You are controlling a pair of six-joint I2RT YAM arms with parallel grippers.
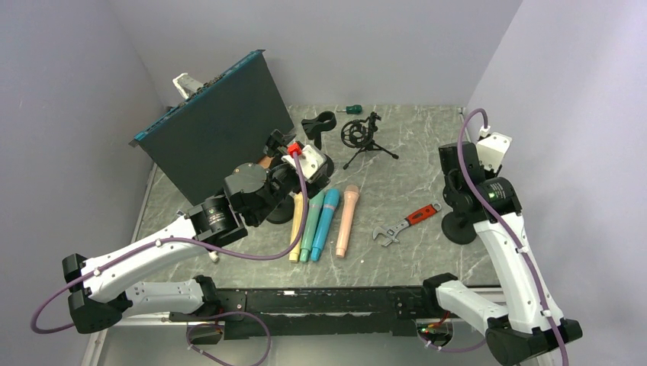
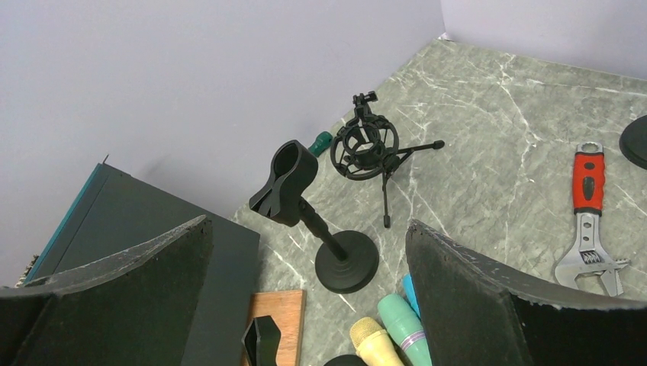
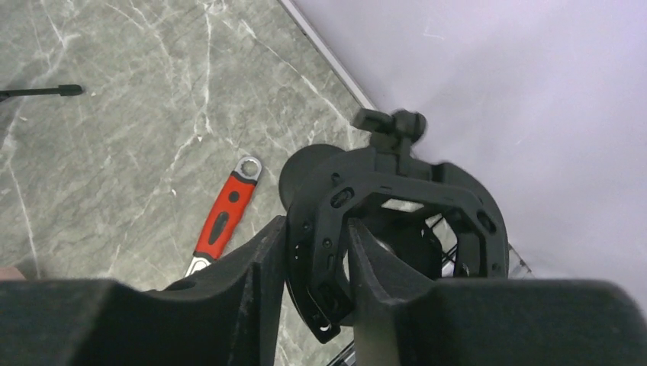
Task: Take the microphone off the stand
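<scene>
Several microphones lie side by side on the table: yellow [image 1: 296,229], teal [image 1: 311,223], blue [image 1: 326,219] and peach [image 1: 347,219]. The yellow [image 2: 374,339] and teal [image 2: 402,320] heads show in the left wrist view. A black clip stand [image 1: 319,126] [image 2: 294,179] stands upright with its clip empty. My left gripper [image 1: 299,164] [image 2: 307,229] is open and empty, above the microphone heads and short of that stand. My right gripper [image 1: 458,171] [image 3: 317,244] is shut on the ring of a black shock mount [image 3: 397,213] on a round-based stand [image 1: 460,226]; no microphone shows in it.
A tripod shock mount [image 1: 362,137] [image 2: 366,145] stands at the back. A red-handled wrench [image 1: 408,221] [image 3: 225,213] lies between the arms. A dark panel [image 1: 214,133] leans at the left. A wooden block [image 2: 278,316] and green screwdriver [image 1: 351,109] are nearby. Walls close the right side.
</scene>
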